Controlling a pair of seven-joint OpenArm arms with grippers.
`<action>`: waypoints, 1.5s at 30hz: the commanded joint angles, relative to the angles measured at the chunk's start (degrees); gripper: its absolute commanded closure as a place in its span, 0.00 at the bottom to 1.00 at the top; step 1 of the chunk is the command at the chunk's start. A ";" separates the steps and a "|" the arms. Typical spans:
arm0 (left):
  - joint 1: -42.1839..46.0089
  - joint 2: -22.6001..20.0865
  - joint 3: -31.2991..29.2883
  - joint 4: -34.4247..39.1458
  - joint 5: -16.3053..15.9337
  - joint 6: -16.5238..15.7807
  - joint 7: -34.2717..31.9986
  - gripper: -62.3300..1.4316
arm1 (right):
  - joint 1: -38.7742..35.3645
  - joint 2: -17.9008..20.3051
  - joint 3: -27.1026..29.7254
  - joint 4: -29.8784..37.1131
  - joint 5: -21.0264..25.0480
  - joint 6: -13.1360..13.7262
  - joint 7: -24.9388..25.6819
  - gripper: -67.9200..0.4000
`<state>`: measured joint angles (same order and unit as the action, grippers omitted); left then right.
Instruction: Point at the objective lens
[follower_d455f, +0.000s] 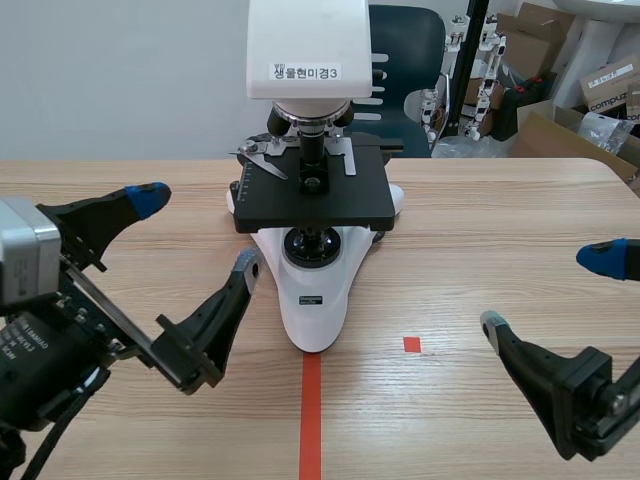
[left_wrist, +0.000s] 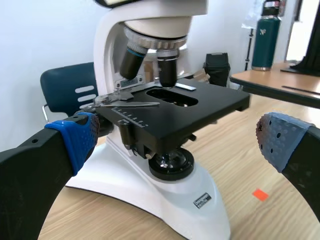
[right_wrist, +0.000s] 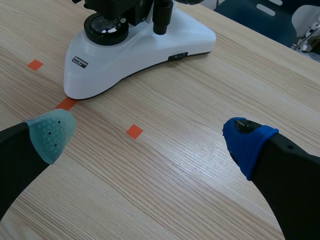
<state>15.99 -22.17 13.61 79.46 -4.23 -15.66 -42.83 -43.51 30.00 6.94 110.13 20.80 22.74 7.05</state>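
A white microscope (follower_d455f: 318, 290) with a black stage (follower_d455f: 312, 190) stands at the table's middle. Its objective lenses (left_wrist: 167, 67) hang from the turret above the stage (left_wrist: 200, 102); one black lens (follower_d455f: 312, 150) points down at the stage opening. My left gripper (follower_d455f: 195, 235) is open, left of the microscope's base, its fingers spread wide. In the left wrist view the gripper (left_wrist: 180, 135) faces the stage and lenses from close by. My right gripper (follower_d455f: 550, 290) is open at the table's right, away from the microscope base (right_wrist: 135, 50).
A dark blue chair (follower_d455f: 405, 40) stands behind the table. Cardboard boxes (follower_d455f: 560, 70) pile up at the back right. A green bottle (left_wrist: 265, 37) stands on another table beyond.
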 joint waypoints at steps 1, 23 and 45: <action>2.34 -1.64 -1.20 4.35 -0.63 0.13 0.02 0.00 | 0.66 0.46 0.13 0.66 0.57 -0.42 0.83 0.02; 32.68 -4.07 -17.07 29.75 -0.63 -0.11 16.94 0.00 | 0.66 0.46 0.13 0.66 0.57 -0.42 0.83 0.02; 39.54 -4.07 -20.04 35.74 -2.75 -0.13 16.94 0.00 | 0.66 0.46 0.13 0.66 0.57 -0.42 0.85 0.02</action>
<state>55.53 -26.20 -5.58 114.58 -6.00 -16.08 -25.08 -43.51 30.00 6.94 110.13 20.80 22.74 7.05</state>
